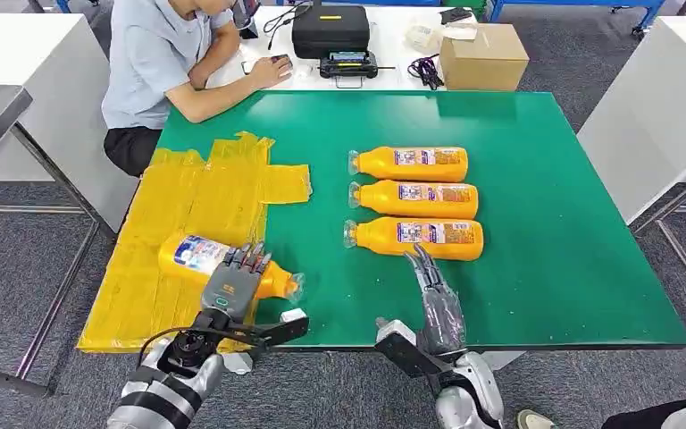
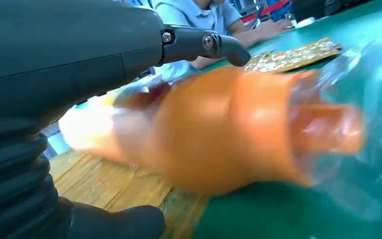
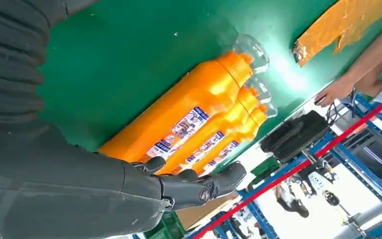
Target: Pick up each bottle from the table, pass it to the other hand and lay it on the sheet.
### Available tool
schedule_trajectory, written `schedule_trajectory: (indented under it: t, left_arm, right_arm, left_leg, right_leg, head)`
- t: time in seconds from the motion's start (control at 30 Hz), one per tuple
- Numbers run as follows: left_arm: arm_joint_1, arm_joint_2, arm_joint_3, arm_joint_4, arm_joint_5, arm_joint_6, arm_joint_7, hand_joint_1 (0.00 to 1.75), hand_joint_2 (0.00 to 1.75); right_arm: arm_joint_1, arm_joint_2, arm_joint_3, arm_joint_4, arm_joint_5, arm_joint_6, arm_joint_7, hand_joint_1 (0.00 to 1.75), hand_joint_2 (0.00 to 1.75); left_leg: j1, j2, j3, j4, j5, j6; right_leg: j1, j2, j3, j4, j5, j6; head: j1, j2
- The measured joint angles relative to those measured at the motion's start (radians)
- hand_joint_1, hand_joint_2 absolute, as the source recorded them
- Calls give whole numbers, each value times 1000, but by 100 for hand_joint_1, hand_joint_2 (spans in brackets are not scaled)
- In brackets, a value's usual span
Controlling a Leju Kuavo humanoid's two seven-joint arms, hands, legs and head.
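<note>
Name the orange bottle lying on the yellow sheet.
The orange bottle under the left hand; the other three lie in a row on bare green table.

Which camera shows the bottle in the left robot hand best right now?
The head view: the held bottle is sharp, lying across the yellow sheet's edge under the left robot hand. The left wrist view shows it close up but blurred. The right wrist view shows the three other bottles instead.

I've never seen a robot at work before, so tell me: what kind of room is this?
Probably a robotics lab or test workshop: a green work table with identical orange bottles lined up, a person at a white desk beside a black equipment case, and blue metal racking behind.
</note>
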Motion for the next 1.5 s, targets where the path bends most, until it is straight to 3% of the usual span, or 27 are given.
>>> schedule_trajectory:
  t: [0.5, 0.6, 0.7, 0.83, 1.03, 1.5]
  left_arm:
    - [113, 13, -130, -236, -2, -4, 60, 0, 175]
    - [120, 18, -152, -266, -2, 10, 65, 0, 175]
    - [160, 14, -161, -332, 33, 50, -13, 0, 175]
    - [212, -27, -156, -410, 236, 69, -190, 0, 175]
    - [267, -73, -142, -515, 522, 79, -343, 0, 175]
    - [297, -122, -120, -591, 711, 40, -406, 0, 175]
  right_arm:
    - [31, 25, -42, -56, 43, 7, 5, 0, 175]
    - [33, 32, -52, -66, -4, 40, 0, 0, 175]
    - [40, 49, -89, -94, -58, 101, 5, 0, 175]
    - [38, 37, -107, -101, 189, -3, 107, 0, 175]
    - [34, 7, -138, -111, 375, -68, 193, 0, 175]
    - [0, -37, -180, -96, 546, -73, 277, 0, 175]
  left_leg:
    - [0, 0, -9, 0, 0, 0]
    - [0, 0, -10, 0, 0, 0]
    - [0, 0, -11, 0, 0, 0]
    - [0, 0, -13, 0, 0, 0]
    - [-1, 0, -14, 1, 0, 1]
    - [-1, 0, -14, 1, 0, 1]
  right_leg:
    - [0, 0, -9, 0, 0, 0]
    - [0, 0, -10, 0, 0, 0]
    - [0, 0, -11, 0, 0, 0]
    - [-1, 0, -13, 0, 0, 0]
    - [-1, 0, -13, 0, 0, 0]
    - [-1, 0, -13, 0, 0, 0]
  head:
    - [0, 0]
    - [0, 0]
    - [0, 0]
    - [0, 0]
    - [0, 0]
    - [0, 0]
